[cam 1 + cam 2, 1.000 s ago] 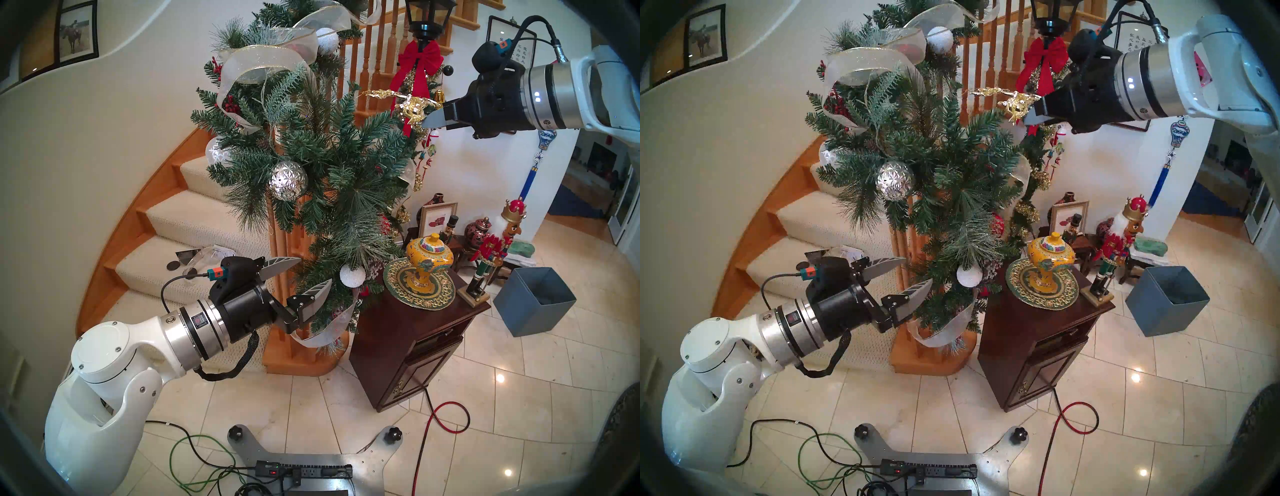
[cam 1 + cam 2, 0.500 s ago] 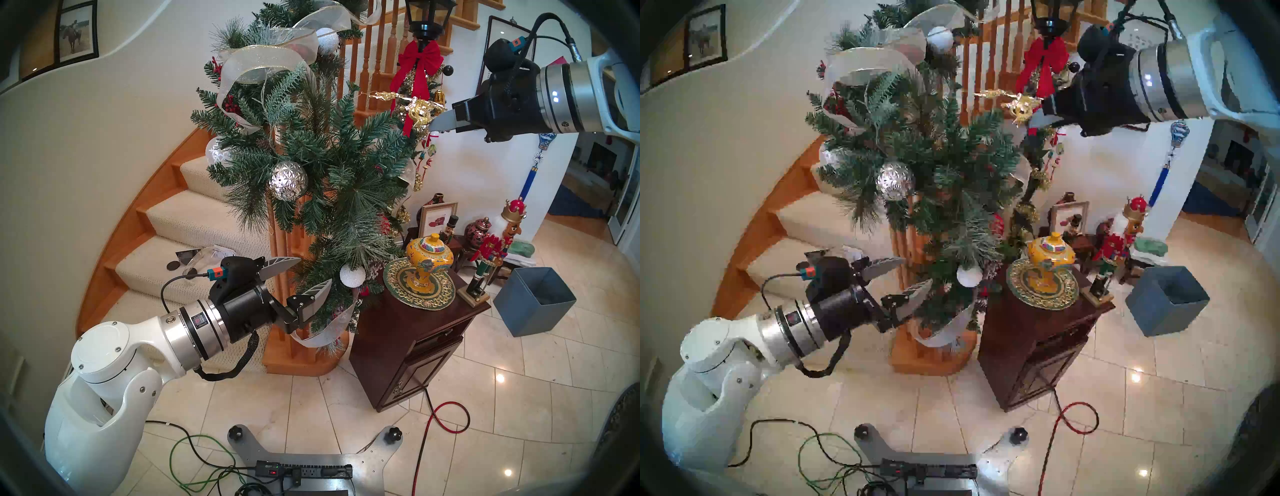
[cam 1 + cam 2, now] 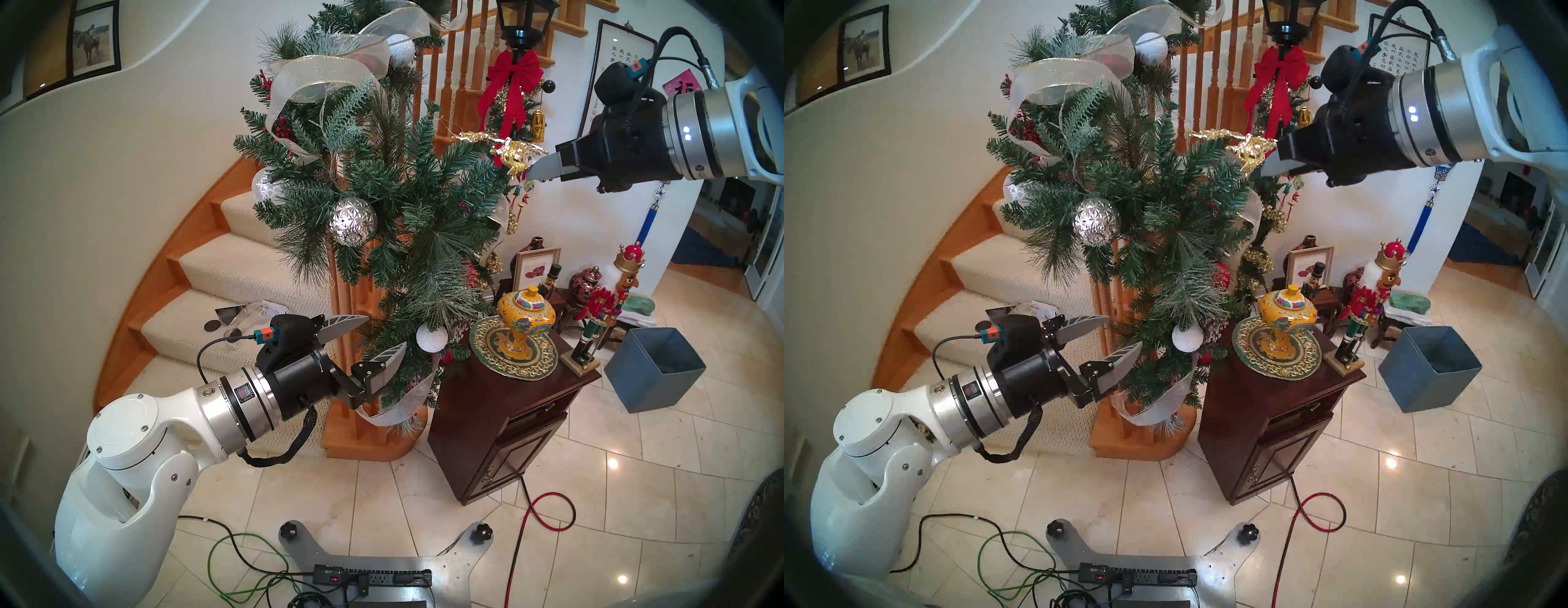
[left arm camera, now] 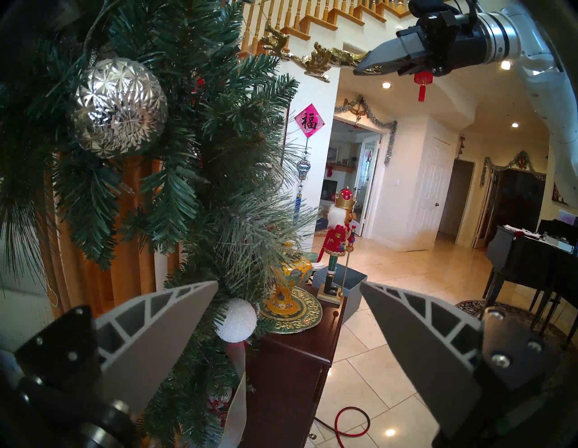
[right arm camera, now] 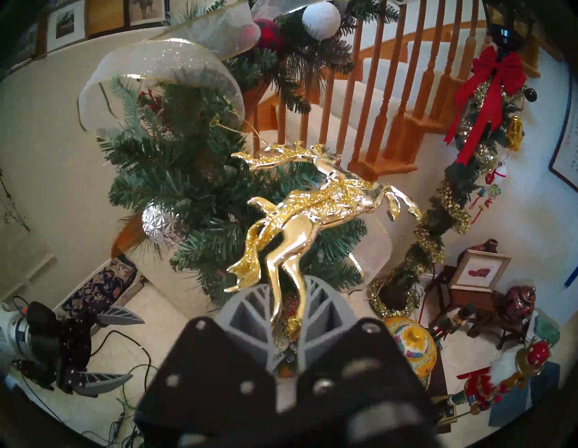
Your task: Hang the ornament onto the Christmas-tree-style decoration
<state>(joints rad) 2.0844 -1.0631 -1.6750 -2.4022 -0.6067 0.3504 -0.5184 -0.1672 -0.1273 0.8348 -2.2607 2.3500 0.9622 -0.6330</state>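
While the right wrist view looks along the ornament (image 5: 316, 200) from its tail end, showing the hind legs of the gold reindeer pinched between the two grey fingers (image 5: 250, 316) of the right tool (image 5: 286, 316), the head views show it only as a small gold shape (image 3: 505, 148) sticking out sideways from that tool (image 3: 535, 170). From the left wrist camera the ornament (image 4: 316, 58) reads as a single level reindeer stretching from the right tool (image 4: 367, 67) toward the garland (image 4: 219, 125), its far end (image 4: 275, 40) above the upper branch tips; whether it touches them I cannot tell. A thin gold string (image 5: 240, 125) shows only in the right wrist view, running from the antler end up toward the ribbon (image 5: 162, 59); whether it is caught on a twig is unclear.

So the ornament is up in the air, clamped at its rear by the right tool, with the rest of it projecting away from the fingertips over the top right side of the garland (image 3: 403, 199).

Lower down, the left tool (image 3: 373, 344) has its fingers spread apart with nothing between them, near the bottom of the garland, close to a white ball (image 3: 432, 337). A silver ball (image 3: 353, 220) hangs mid-garland. Beside the garland's foot stands a dark cabinet (image 3: 500, 424) carrying a yellow jar (image 3: 526, 322).
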